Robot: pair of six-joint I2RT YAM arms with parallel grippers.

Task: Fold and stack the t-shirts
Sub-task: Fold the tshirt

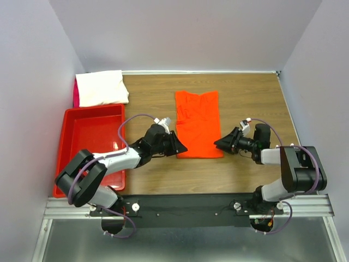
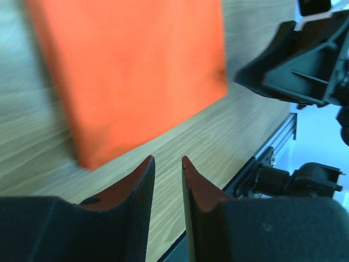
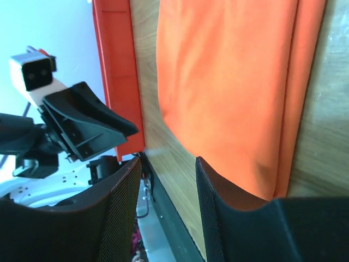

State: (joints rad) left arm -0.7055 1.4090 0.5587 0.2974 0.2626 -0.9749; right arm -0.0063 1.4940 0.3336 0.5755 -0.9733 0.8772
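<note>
Both empty, my left hand (image 1: pixel 176 144) narrowly open and right hand (image 1: pixel 220 143) wider flank the near hem of the soft, light orange-red t-shirt (image 1: pixel 199 123) flat on the surface (image 1: pixel 251 98); I'd pinch those corners.

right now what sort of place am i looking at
Likely a robot lab cell: plain grey walls box in a wooden table, a left arm and right arm sit on a metal rail.

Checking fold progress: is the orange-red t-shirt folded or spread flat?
Folded, at least partly: the orange-red t-shirt lies as a narrow rectangle with no sleeves sticking out.
</note>
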